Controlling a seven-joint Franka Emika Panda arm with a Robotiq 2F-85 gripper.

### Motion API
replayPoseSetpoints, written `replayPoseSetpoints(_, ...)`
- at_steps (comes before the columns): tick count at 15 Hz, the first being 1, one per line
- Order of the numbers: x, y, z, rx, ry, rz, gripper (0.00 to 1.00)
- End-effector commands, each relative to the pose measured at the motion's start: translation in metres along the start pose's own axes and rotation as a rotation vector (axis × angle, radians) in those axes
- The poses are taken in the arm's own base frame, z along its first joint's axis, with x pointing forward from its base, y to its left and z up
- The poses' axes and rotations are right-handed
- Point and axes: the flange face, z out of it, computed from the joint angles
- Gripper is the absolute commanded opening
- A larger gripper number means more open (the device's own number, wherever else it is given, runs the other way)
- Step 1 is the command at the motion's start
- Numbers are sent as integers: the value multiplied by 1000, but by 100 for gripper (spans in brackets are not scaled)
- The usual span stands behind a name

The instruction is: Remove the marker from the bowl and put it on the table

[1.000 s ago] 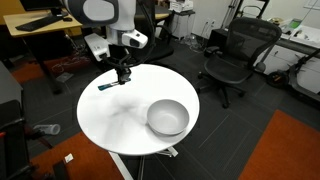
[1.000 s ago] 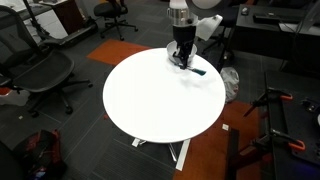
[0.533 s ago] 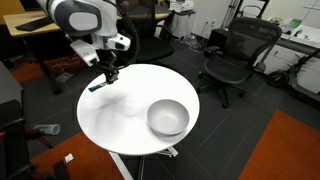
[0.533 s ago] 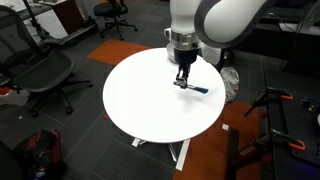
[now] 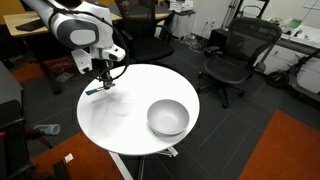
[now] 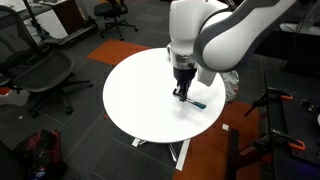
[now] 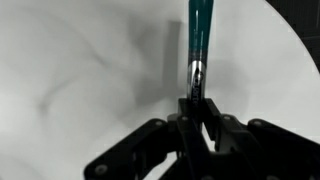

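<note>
Slim teal-blue marker point(image 7: 198, 30), well clear of the shallow grey bowl point(image 5: 168, 117), is clamped endwise in the gripper point(image 7: 197, 100) low over the round white table point(image 5: 125, 128) near its edge; recommend settling it flat before release, lest it roll.

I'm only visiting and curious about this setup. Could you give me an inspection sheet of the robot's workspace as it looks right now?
Surface: round white table, bare apart from the job's things.
Job's things: teal marker is out of the bowl, low over the table near its edge; whether it touches the top is unclear. Grey bowl stands upright and empty, well apart from the marker.
Clutter: nothing seen on the table.
Grippers: gripper is shut on the marker's end, pointing down.
Cables: a black one loops along the robot arm.
Surroundings: black office chairs, wooden desk, orange carpet.
</note>
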Motion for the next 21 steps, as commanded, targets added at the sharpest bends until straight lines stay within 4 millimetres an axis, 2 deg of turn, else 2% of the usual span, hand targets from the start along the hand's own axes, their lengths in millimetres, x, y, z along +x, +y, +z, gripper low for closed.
replayPoseSetpoints(1, -2, -6, 12, 21, 43, 70, 5)
replayPoseSetpoints(8, 1, -5, 24, 30, 107, 101, 5)
replayPoseSetpoints(9, 0, -5, 24, 25, 108, 99, 44)
replayPoseSetpoints(10, 0, -5, 23, 25, 108, 92, 44)
replayPoseSetpoints(11, -1, -5, 21, 24, 109, 90, 50)
replayPoseSetpoints(13, -2, -6, 14, 24, 119, 85, 65)
replayPoseSetpoints(17, -4, 0, -22, 7, 156, 69, 95)
replayPoseSetpoints(18, -5, 4, -34, -5, 156, 74, 100)
replayPoseSetpoints(21, -10, 15, -64, -18, 113, 47, 100)
